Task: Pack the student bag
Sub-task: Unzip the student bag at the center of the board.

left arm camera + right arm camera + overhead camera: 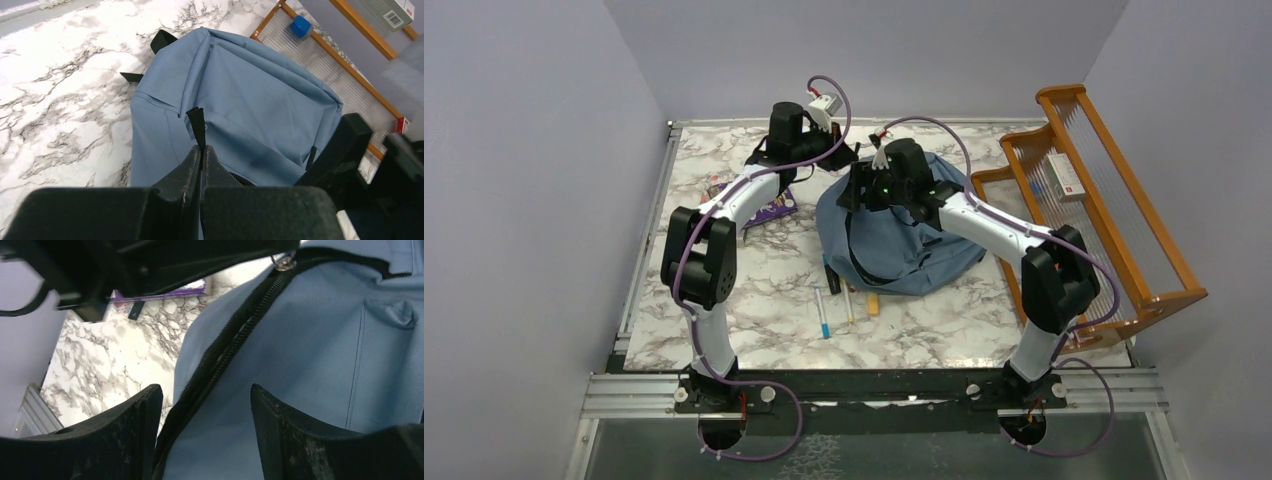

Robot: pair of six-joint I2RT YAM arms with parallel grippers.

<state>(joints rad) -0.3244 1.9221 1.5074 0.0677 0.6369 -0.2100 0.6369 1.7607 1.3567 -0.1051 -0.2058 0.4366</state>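
Bag-opening, by the look: pinched black tab [196,122] of student bag [894,250] in left gripper [201,150], fingers pressed together, with bag slumped just beneath. Straddled zipper [240,325] with spread right gripper [204,392]. Needed tab held taut, then zipper pull [284,261] ahead pinched squarely.

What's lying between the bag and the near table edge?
Top view: loose on the table in front of the student bag lie a black marker, a blue-and-white pen, a pale pen and a short orange piece.
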